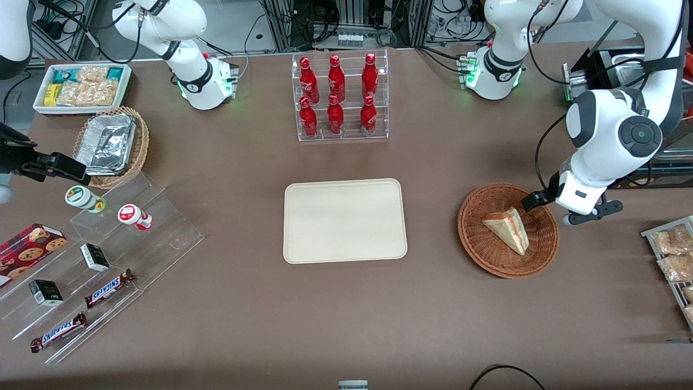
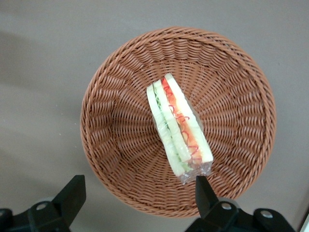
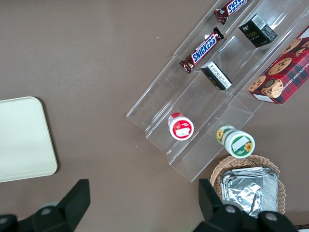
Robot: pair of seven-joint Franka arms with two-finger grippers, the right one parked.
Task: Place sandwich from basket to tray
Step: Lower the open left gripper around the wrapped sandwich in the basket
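Note:
The sandwich (image 1: 507, 229), a wrapped white-bread wedge with orange-red and green filling, lies in the round reddish-brown wicker basket (image 1: 471, 238) toward the working arm's end of the table. In the left wrist view the sandwich (image 2: 178, 128) rests on its side near the middle of the basket (image 2: 111, 145). My gripper (image 1: 546, 208) hovers above the basket's rim, open wide and holding nothing. Its fingers (image 2: 72, 192) straddle the rim, one close to the sandwich's wrapped end, and the gripper (image 2: 137, 193) touches neither. The cream tray (image 1: 344, 220) lies bare at the table's middle.
A clear rack of red bottles (image 1: 338, 97) stands farther from the front camera than the tray. Toward the parked arm's end are acrylic steps with snacks (image 1: 103, 254), a tan basket with foil container (image 1: 111, 146) and a white snack box (image 1: 81, 86). Snack packets (image 1: 674, 260) lie in a clear rack at the working arm's end.

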